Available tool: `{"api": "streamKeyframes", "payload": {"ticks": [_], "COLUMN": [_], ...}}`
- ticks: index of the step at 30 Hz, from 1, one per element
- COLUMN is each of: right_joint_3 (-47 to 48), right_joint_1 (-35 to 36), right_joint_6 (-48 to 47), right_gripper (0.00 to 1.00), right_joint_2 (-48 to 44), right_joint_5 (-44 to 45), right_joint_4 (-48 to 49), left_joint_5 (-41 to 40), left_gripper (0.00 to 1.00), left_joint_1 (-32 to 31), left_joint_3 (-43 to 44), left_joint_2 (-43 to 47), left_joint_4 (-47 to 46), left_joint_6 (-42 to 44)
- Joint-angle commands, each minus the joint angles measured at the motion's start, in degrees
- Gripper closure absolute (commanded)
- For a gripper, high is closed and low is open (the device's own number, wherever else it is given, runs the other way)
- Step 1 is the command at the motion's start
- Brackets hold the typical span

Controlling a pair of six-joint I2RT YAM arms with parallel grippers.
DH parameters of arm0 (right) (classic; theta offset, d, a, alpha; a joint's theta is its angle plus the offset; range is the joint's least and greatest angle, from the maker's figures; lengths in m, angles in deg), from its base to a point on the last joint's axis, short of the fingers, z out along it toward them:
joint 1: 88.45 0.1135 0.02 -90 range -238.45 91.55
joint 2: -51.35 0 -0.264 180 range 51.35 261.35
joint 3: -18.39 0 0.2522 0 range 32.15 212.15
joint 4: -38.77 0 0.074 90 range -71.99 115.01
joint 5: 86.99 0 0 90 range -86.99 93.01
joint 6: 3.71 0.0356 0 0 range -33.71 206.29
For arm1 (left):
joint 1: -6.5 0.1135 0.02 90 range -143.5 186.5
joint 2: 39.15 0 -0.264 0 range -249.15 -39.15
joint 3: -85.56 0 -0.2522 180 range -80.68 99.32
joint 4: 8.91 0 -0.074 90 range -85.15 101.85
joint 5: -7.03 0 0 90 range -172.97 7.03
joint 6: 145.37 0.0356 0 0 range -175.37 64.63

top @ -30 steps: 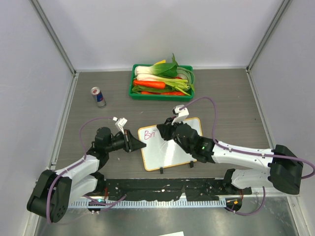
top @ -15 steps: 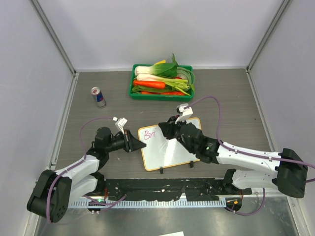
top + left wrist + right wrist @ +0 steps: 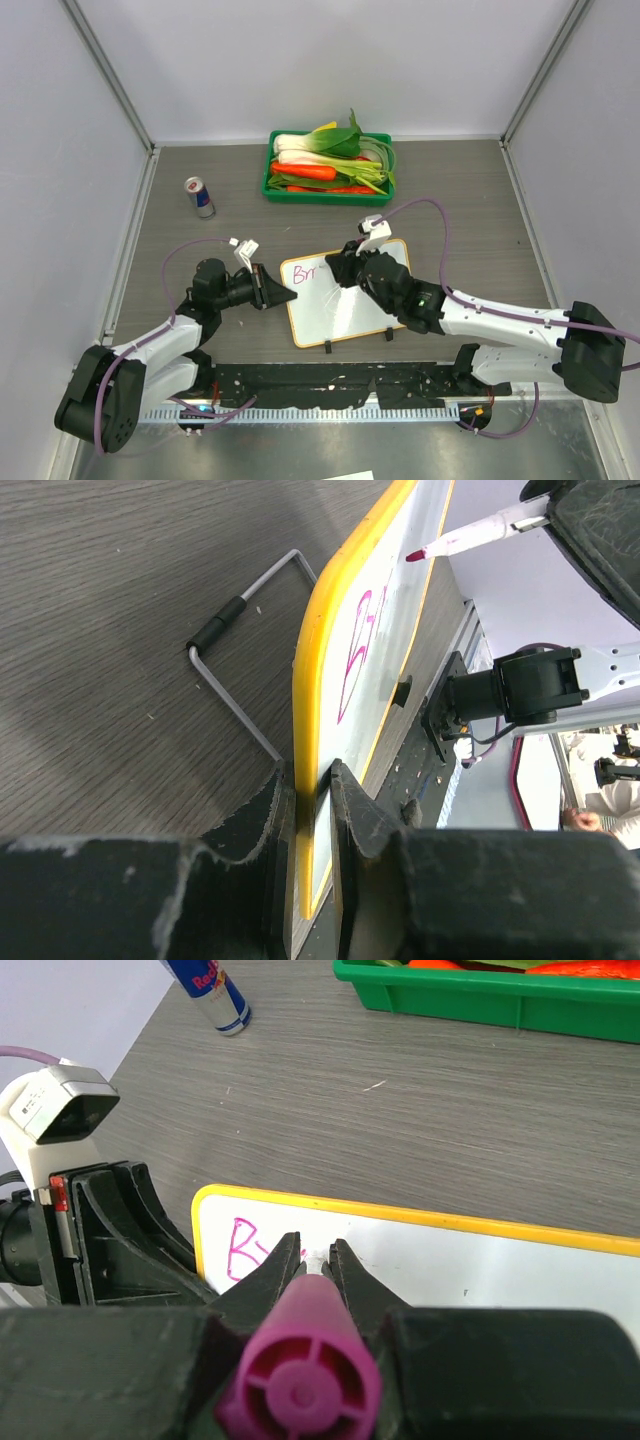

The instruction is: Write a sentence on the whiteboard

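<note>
Rightward creeps the right gripper (image 3: 345,268) since a second ago, just a touch along the top line, while the left gripper (image 3: 277,291) hasn't budged. The whiteboard (image 3: 350,305) stands propped at a tilt on the table (image 3: 480,220), just ahead of the arm bases, between the two arms. The sentence (image 3: 304,270) has barely begun: only "Br" and a faint stroke in magenta at the upper left corner, so most of the writing is yet to come.

The marker (image 3: 470,535) has its tip right at the board, just past those letters. The right jaws are pinching the marker barrel near the tip. The left jaws are clamped on the board's left rim, one finger above and one below.

My read: this board is light, stiff and slick, so it would skid under pen pressure. The bare rim is the place to hold it, well off the wet ink, which looks ready to smear.

Further out, the green tray (image 3: 268,186) of vegetables sits at the back, with a can (image 3: 199,197) to its left.
</note>
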Motion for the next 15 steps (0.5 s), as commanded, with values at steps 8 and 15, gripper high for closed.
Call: {"api": "streamKeyframes", "payload": {"ticks": [8,15], "right_joint_3": [-0.6,-0.6], "right_joint_1": [-0.1,-0.1], "right_joint_6": [-0.8,-0.7], "right_gripper": [0.99,0.99], "right_joint_2": [1.6,2.6], "right_joint_5": [2.7,-0.2], "right_joint_4": [0.6,1.8], "left_joint_5": [-0.3,-0.4], "left_gripper": [1.0,1.0], "left_joint_1": [-0.6,-0.6], "left_joint_3": [0.0,-0.1], "left_joint_2": [-0.1,0.1], "left_joint_4": [0.2,0.3], "left_joint_6": [1.5,1.5]}}
